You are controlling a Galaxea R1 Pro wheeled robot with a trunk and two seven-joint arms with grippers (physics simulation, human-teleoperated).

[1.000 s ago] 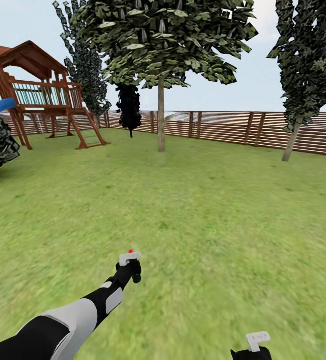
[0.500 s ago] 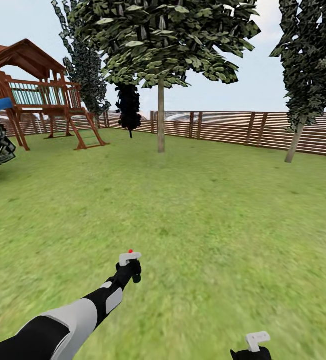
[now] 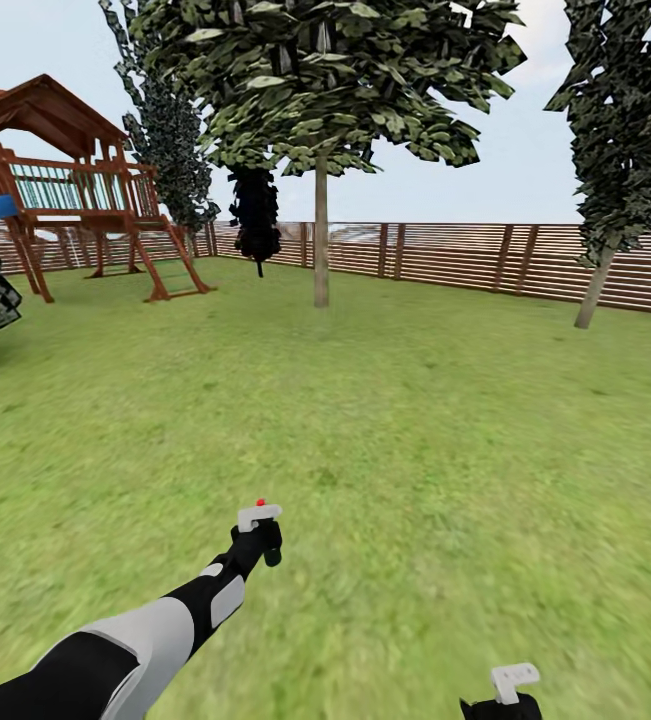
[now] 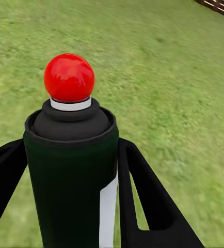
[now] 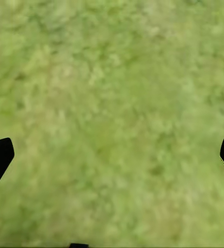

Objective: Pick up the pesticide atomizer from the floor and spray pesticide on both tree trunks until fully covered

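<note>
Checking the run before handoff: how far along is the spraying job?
Done: the left gripper has its jaws shut on the pesticide atomizer. In hand: it is carried over the lawn, both trees far ahead. Left: the near tree trunk and the right one show no white specks.

No legible text, brand, number or sign in any view; the atomizer [image 4: 70, 170] held between the left gripper's [image 4: 70, 206] fingers shows a dark green body, a red ball on top and a plain white strip down its side, nothing printed on it; beyond the atomizer, the fence [image 3: 485, 255] slats and the play tower [image 3: 75, 185] carry no lettering.
</note>
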